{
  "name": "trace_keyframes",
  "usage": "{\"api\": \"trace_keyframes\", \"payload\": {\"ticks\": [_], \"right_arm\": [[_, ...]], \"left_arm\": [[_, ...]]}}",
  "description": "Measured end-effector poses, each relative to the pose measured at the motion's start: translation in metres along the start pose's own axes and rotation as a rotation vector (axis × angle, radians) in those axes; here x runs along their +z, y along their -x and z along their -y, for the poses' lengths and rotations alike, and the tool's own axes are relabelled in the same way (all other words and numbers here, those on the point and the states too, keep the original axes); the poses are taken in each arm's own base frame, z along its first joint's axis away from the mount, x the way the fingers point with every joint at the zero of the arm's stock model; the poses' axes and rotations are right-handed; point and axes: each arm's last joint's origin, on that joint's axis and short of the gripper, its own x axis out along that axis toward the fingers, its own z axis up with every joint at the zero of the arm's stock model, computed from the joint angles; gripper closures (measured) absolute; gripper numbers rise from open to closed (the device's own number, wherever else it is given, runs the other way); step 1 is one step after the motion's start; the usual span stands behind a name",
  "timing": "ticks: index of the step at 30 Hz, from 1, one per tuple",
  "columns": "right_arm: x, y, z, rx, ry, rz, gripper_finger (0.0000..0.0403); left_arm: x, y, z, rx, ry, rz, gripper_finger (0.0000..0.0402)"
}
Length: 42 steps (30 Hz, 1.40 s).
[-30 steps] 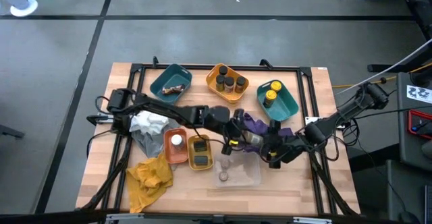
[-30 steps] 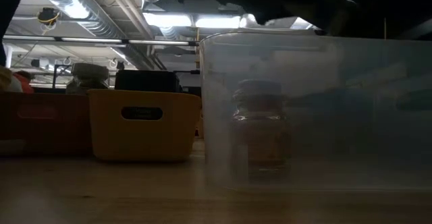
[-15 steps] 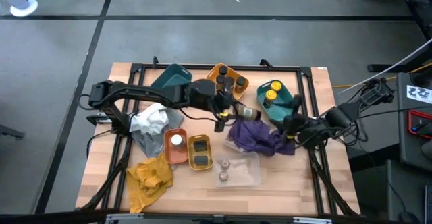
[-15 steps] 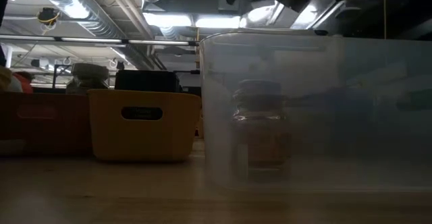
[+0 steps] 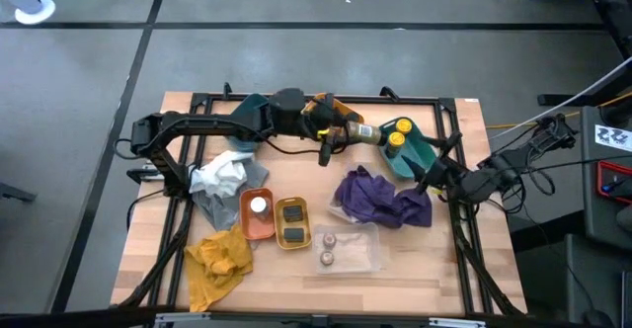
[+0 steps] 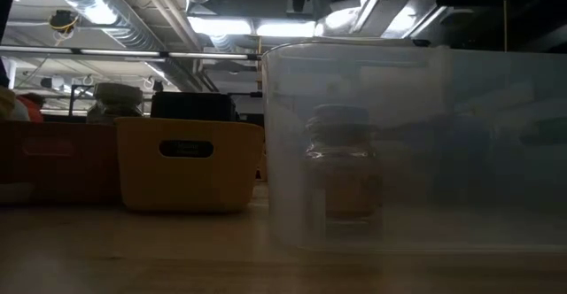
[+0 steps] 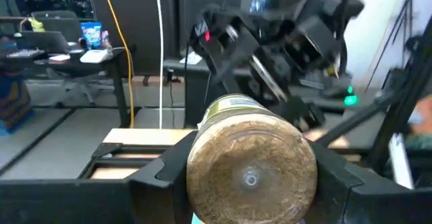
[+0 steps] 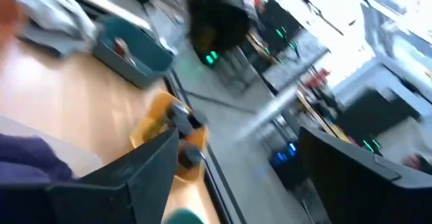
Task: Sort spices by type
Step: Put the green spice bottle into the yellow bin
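My left gripper [image 5: 352, 133] reaches level along the table's far side and is shut on a glass spice jar [image 5: 363, 134] full of brown powder. The jar hangs in the air between the orange tray of black-lidded jars [image 5: 331, 117] and the teal tray of yellow-lidded jars [image 5: 400, 142]. Its round end [image 7: 250, 166] fills the left wrist view. My right gripper [image 5: 427, 177] hovers open near the table's right edge beside a purple cloth [image 5: 380, 198], with nothing between its fingers [image 8: 128, 177]. My left gripper pinches the jar's round body [image 7: 192, 166] between its two fingers [image 7: 158, 177], one on each side. The fingers come level from the table's left and lie along the jar. The jar lies on its side, lifted clear of trays and table.
A clear box [image 5: 348, 251] with two jars stands near the front; it fills the low view [image 6: 407, 143]. An orange tray with a white-lidded jar [image 5: 257, 212] and a yellow tray with a dark tin [image 5: 293, 223] sit left of it. White-grey [image 5: 219, 182] and yellow [image 5: 219, 259] cloths lie at the left.
My left gripper has carried the jar up from the table's middle toward the far edge, rolling as it went. My right gripper has drawn back toward the table's right edge and turned. The purple cloth now lies uncovered on the table.
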Motion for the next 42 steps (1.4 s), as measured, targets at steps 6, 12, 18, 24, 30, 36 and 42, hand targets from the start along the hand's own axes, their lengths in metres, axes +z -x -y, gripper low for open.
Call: {"api": "trace_keyframes", "payload": {"ticks": [6, 12, 18, 24, 30, 36, 42], "right_arm": [[0.011, -0.003, -0.005, 0.137, 0.025, 0.234, 0.01], [0.022, -0.014, 0.006, 0.153, 0.039, 0.432, 0.01], [0.023, -0.024, 0.012, 0.205, 0.061, 0.54, 0.01], [0.024, -0.027, 0.012, 0.242, 0.063, 0.591, 0.01], [0.029, -0.025, 0.017, 0.207, 0.044, 0.659, 0.01], [0.031, -0.027, 0.013, 0.211, 0.05, 0.656, 0.01], [0.032, -0.034, 0.003, 0.226, 0.088, 0.631, 0.01]], "left_arm": [[0.003, 0.0, -0.001, -0.05, 0.065, 0.037, 0.0222], [0.003, -0.002, 0.013, -0.089, 0.063, 0.035, 0.0222], [0.01, -0.004, 0.026, -0.127, 0.058, 0.098, 0.0222], [0.015, -0.004, 0.032, -0.161, 0.059, 0.149, 0.0222], [0.016, -0.004, 0.035, -0.173, 0.058, 0.157, 0.0222], [0.02, -0.003, 0.038, -0.181, 0.05, 0.197, 0.0222], [0.019, -0.004, 0.038, -0.187, 0.052, 0.19, 0.0222]]}}
